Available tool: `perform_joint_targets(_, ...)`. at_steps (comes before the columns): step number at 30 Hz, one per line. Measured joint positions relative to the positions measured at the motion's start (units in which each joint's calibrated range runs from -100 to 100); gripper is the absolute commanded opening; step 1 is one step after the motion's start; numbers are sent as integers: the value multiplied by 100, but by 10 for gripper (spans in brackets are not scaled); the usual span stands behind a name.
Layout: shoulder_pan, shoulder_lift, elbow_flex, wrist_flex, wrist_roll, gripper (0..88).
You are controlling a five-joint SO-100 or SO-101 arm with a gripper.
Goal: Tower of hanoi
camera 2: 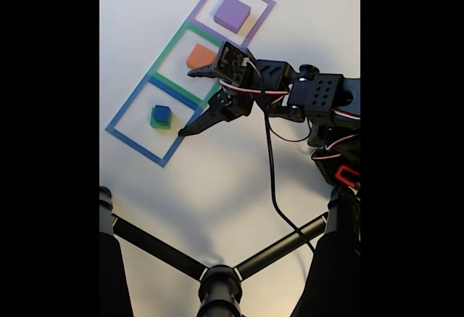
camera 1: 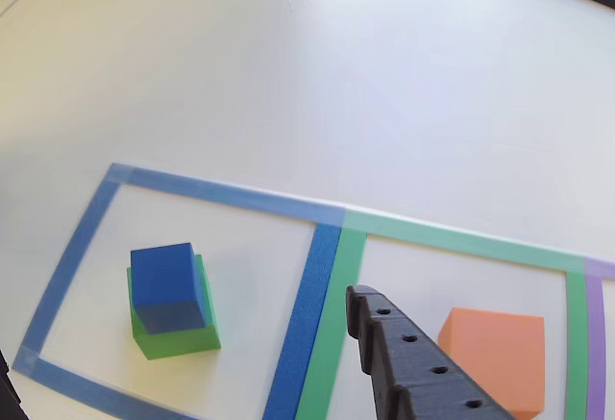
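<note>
My claw point(camera 2: 193, 103) hangs open and empty over the desk point(camera 2: 217, 186). The blue cube point(camera 2: 162, 112) atop the green cube point(camera 2: 159, 122) sits centre-left in the fixed view, just left of the claw's lower fingertip, so I judge it nearest. The orange block point(camera 2: 201, 56) lies above; the purple slab point(camera 2: 232, 13), top.

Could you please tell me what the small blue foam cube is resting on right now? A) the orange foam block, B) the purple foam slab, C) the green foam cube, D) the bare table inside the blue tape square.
C: in the other view the small blue foam cube sits directly on top of the green foam cube inside the blue tape square, while the orange foam block stands alone in the green tape square.
</note>
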Motion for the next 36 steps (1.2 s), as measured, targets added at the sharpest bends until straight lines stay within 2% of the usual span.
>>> perform_joint_targets(8,-130,1631,95,-1898,0,455)
perform_joint_targets(20,-349,3691,-198,-3708,0,454)
perform_joint_targets(25,-449,4338,-559,-4083,38,453)
perform_joint_targets(36,-619,4851,-929,-4171,38,438)
